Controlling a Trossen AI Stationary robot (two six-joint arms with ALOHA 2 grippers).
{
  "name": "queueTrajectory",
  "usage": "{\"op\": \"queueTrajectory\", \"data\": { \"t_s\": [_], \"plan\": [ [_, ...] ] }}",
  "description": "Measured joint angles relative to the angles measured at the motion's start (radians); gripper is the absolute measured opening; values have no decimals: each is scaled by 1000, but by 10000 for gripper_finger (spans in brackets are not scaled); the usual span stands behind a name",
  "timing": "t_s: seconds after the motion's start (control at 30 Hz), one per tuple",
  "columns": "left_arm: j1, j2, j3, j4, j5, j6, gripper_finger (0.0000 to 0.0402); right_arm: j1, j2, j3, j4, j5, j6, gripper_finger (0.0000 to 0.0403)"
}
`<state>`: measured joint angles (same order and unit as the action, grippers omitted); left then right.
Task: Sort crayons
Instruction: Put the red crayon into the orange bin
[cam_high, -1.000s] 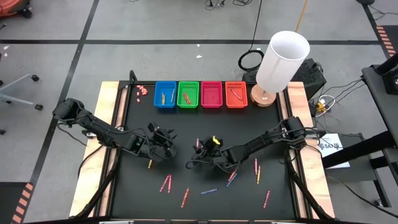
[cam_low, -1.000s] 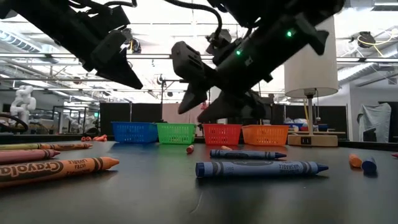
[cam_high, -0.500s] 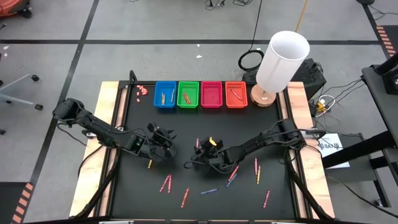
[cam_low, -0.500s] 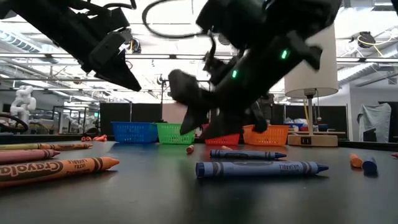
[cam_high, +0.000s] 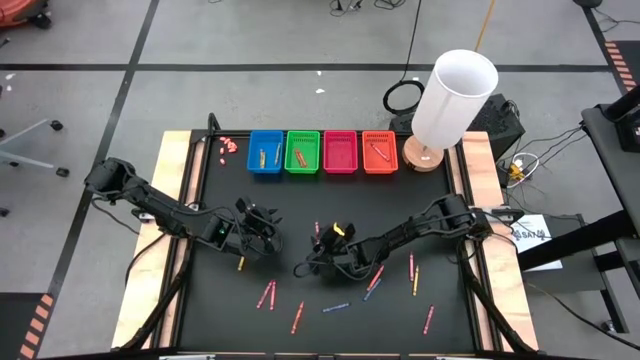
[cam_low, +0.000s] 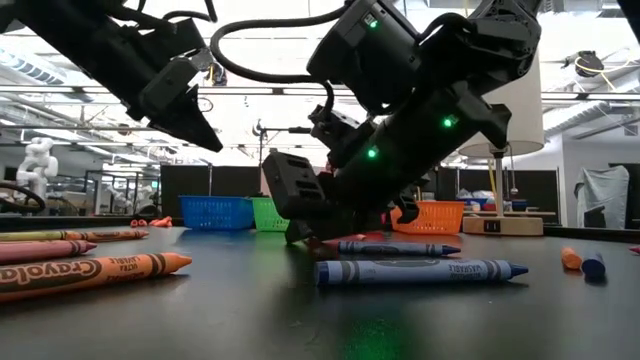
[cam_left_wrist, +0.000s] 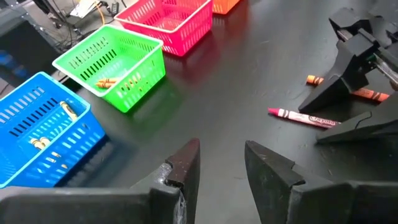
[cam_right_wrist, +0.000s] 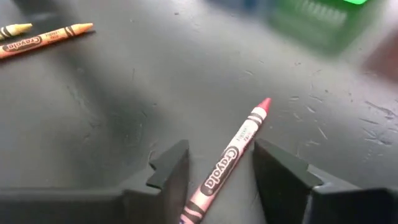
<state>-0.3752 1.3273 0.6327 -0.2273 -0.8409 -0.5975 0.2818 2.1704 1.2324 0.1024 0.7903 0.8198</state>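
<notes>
Reaching low over the black table (cam_high: 200, 300), near the centre of the overhead frame: the right gripper (cam_high: 305, 266), its dark fingers (cam_right_wrist: 283, 177) standing apart on either side of a red crayon (cam_right_wrist: 231, 155) and not yet pinching it. Lying flat on the tabletop between those fingers, tip pointing away from the wrist. Showing in the level view as a dark bulk at mid-frame, with the gripper (cam_low: 300, 225) down against the surface.

Hovering left of centre in the overhead frame: the left gripper (cam_high: 262, 228), fingers (cam_left_wrist: 186, 165) parted to a narrow gap with nothing between them, well above the table in the level view (cam_low: 195, 120).

Lying scattered across the lower half of the overhead frame: loose crayons (cam_high: 297, 317), red, pink, blue, orange and yellow. Filling the foreground of the level view: an orange crayon (cam_low: 90, 273) at lower left and a blue crayon (cam_low: 420, 270) at centre right.

Standing in a row along the upper edge of the table: a blue basket (cam_high: 265, 152), a green basket (cam_high: 302, 152), a pink basket (cam_high: 340, 152) and an orange basket (cam_high: 380, 152), with a few crayons inside the blue, green and orange ones.

Standing at the upper right corner: a white lamp (cam_high: 455, 95).
</notes>
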Motion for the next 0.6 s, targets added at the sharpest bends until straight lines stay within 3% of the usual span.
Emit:
{"op": "queueTrajectory", "data": {
  "t_s": [0.4,0.6],
  "plan": [
    [0,0,0,0,-12,1,125,0,1,0,1,-28,2,12],
    [0,0,0,0,-14,1,125,0,-2,0,4,-34,9,12]
  ]
}}
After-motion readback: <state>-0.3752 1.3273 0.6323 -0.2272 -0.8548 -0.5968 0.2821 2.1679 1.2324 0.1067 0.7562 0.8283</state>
